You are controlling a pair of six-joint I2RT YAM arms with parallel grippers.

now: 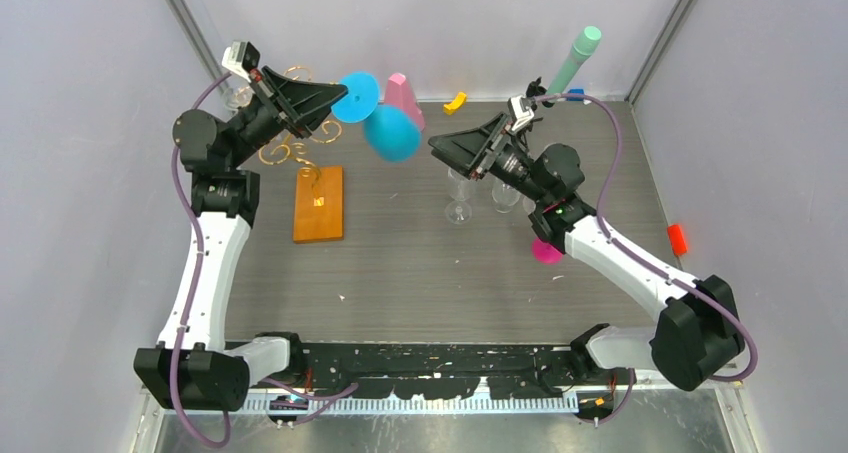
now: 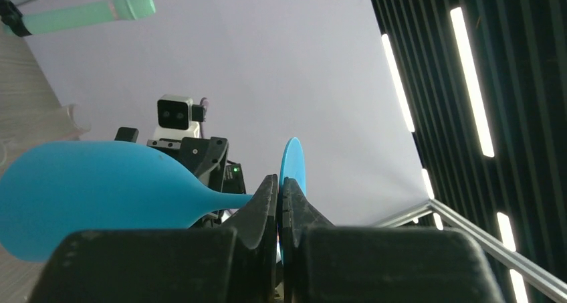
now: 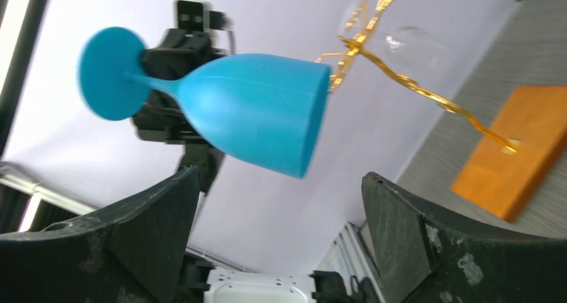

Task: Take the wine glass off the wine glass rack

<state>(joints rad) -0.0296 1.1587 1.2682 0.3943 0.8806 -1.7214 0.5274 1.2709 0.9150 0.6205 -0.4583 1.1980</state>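
Note:
A blue wine glass (image 1: 390, 133) hangs tilted in the air to the right of the wine glass rack. My left gripper (image 1: 345, 99) is shut on its thin stem, between the bowl (image 2: 100, 196) and the round foot (image 2: 292, 166). The rack is gold wire with curled arms (image 1: 290, 151) rising from an orange-brown wooden base (image 1: 319, 203). My right gripper (image 1: 435, 145) is open, pointed at the side of the bowl (image 3: 254, 109) from a short gap, touching nothing. In the right wrist view the rack's wire (image 3: 414, 85) and base (image 3: 518, 146) lie behind the glass.
Clear glasses (image 1: 458, 198) stand under the right arm, and another clear glass (image 1: 237, 95) hangs by the rack's far left. A pink cone (image 1: 403, 98), a yellow piece (image 1: 455, 101) and a mint-green tube on a tripod (image 1: 573, 61) line the back. A red block (image 1: 678, 238) lies right.

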